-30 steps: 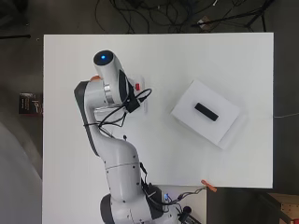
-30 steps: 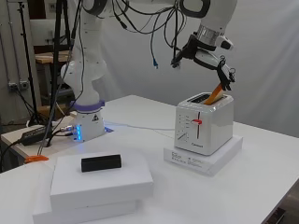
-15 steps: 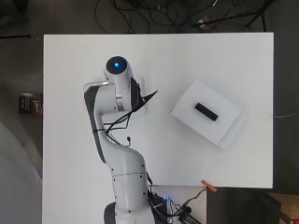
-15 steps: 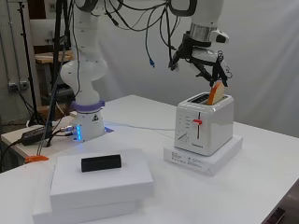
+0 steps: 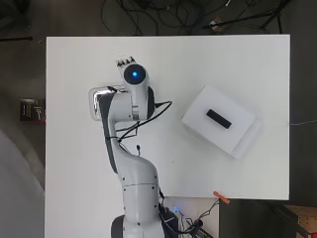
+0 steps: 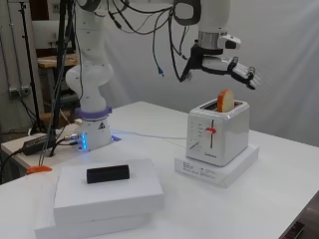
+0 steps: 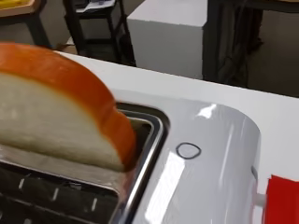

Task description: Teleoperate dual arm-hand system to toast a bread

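White table (image 5: pixel 257 59) fills most of the overhead view. On it a flat white box (image 5: pixel 218 120), turned at an angle, with a small black block (image 5: pixel 218 118) lying on top near its middle; in the side view the box (image 6: pixel 107 191) sits on a wider white slab and the block (image 6: pixel 107 174) lies flat. An orange clip (image 5: pixel 221 198) at the table's near edge, next to cables. Dark floor with black cables (image 5: pixel 163 17) beyond the far edge. Grey curtain (image 6: pixel 279 50) behind.
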`<state>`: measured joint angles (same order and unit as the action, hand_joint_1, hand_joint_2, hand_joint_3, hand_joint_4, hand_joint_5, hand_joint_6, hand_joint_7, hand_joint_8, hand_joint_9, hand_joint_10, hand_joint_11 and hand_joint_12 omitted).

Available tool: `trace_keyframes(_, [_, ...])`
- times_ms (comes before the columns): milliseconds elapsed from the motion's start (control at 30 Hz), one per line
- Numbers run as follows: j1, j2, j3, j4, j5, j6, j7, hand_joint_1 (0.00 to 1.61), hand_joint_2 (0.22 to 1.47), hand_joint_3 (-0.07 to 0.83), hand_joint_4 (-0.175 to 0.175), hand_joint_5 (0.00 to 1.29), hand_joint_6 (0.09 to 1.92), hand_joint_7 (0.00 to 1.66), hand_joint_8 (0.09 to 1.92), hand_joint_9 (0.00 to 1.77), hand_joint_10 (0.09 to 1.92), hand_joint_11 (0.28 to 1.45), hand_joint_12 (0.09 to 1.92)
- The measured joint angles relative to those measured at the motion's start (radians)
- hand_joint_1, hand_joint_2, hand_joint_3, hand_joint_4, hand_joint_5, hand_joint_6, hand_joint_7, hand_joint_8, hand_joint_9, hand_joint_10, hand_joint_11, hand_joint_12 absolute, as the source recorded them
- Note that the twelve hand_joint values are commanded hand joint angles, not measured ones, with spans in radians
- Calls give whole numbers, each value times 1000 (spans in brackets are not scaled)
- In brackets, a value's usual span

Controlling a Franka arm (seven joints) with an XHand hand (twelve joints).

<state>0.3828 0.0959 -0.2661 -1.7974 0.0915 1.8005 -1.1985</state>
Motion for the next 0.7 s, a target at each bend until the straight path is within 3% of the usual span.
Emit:
trace_keyframes(167, [-39,29,-84,-34,118,18,0,40,1051,-1,-68,310,87,332,87,368,87,351,87])
trace_keyframes(467, [-83,117,-104,-93,140,40,76,0,1037,-7,-74,343,87,320,87,346,87,339,87])
trace_keyframes(533, [-96,141,-104,-86,175,33,68,0,1044,-2,-50,491,87,359,87,368,87,338,87])
trace_keyframes(633, [-108,181,-100,-80,198,35,72,0,1073,1,54,818,87,552,87,543,87,356,87])
trace_keyframes(700, [-109,183,-95,-82,173,46,105,0,1079,1,65,858,87,599,87,613,87,367,87])
